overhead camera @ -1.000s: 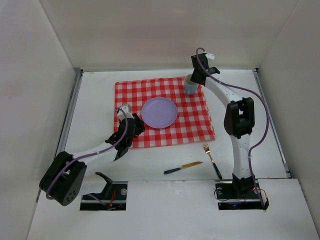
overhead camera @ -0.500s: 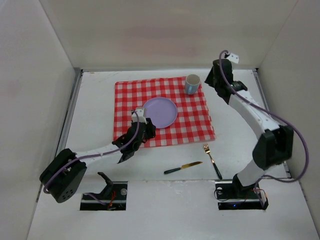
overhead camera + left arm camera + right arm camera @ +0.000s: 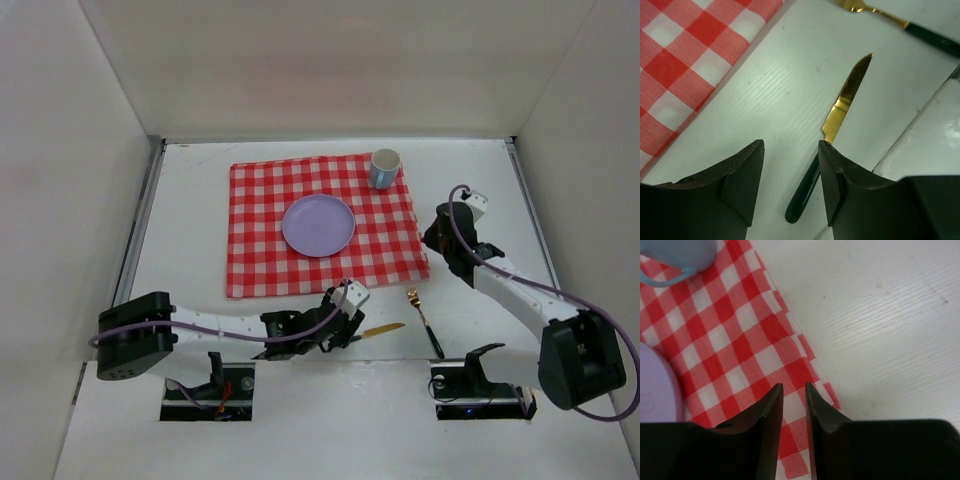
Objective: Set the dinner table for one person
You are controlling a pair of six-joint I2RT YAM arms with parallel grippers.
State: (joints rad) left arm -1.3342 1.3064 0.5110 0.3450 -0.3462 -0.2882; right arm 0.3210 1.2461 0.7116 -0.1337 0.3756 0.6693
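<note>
- Left gripper (image 3: pixel 790 150) hangs low over the knife (image 3: pixel 842 107), fingers apart and empty. The dark green handle lies off-centre in the gap, close against the inner face of one finger (image 3: pixel 837 175).
- Its long axis runs from the handle under the gripper out to the gold blade, which points away toward the fork (image 3: pixel 920 32). In the top view this is roughly along the near edge, handle to the left.
- I judge the left arm the nearer by far. A small sideways shift to centre the handle looks like all that is wanted before closing.
- Right gripper (image 3: pixel 792 390) hovers over the right edge of the checked cloth (image 3: pixel 730 335), fingers almost together with only a thin slit between them, nothing held.
- Knife and fork rest on the bare dinner table (image 3: pixel 190 200), in the strip between the cloth and the raised near ledge — tight room on the ledge side.
- Smooth, hard surface; a thin handle lying flat may skid.
- Plate (image 3: pixel 318 224) sits mid-cloth, cup (image 3: pixel 384 168) at its far right corner.
</note>
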